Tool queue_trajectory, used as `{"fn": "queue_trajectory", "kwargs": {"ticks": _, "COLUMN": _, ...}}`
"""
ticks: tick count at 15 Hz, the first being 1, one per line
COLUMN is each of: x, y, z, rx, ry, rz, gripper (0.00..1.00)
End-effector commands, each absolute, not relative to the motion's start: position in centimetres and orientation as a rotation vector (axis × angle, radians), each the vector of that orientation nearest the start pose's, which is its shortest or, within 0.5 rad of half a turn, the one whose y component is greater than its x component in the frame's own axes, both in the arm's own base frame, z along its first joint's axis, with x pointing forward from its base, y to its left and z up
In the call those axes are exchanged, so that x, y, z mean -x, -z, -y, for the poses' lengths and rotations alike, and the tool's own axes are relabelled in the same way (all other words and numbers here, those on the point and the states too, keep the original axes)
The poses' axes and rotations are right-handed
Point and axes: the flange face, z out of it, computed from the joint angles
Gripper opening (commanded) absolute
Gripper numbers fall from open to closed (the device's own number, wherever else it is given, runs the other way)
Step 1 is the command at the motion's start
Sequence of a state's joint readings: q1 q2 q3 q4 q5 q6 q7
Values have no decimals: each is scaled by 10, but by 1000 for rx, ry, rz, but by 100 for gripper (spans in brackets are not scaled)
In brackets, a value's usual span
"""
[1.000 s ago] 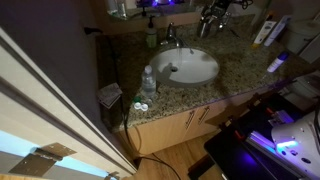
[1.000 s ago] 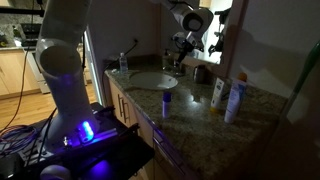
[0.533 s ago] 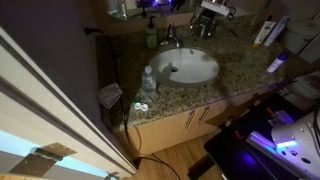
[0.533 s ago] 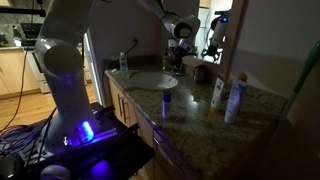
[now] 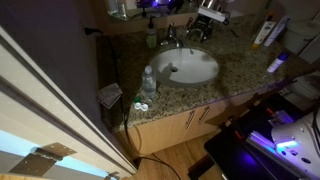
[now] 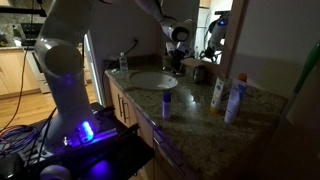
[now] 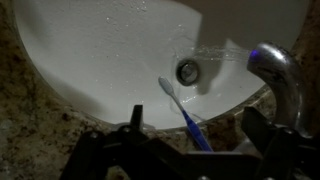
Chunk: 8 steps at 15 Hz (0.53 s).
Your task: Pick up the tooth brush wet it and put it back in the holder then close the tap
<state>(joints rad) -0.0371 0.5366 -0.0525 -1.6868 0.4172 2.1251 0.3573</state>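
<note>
One gripper (image 7: 194, 118): jaws spread wide, clasping nothing; a second ago it hung off to one side of the tap (image 7: 278, 68), now it is almost over it. One blue toothbrush (image 7: 178, 102): across the white basin's rim just beside the tap, between the fingers, touching neither. Long axis slightly slanted; bristle head points into the bowl, handle toward the gripper.

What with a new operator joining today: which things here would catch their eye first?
A blue-handled toothbrush juts over the white basin in the wrist view, between the open jaws. At right the shiny tap runs a thin stream toward the drain. In an exterior view a blue light glows low on the robot's base.
</note>
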Motion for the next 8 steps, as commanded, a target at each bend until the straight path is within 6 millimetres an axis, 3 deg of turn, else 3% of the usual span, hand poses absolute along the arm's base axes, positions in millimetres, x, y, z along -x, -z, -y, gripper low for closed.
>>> {"fn": "queue_trajectory", "kwargs": {"ticks": 1, "x": -659, "y": -257, "z": 31, "rx": 2715, "ry": -191, "rz": -779, "gripper": 100}}
{"fn": "queue_trajectory", "kwargs": {"ticks": 8, "x": -662, "y": -215, "z": 28, "rx": 2746, "ry": -42, "rz": -650, "gripper": 100}}
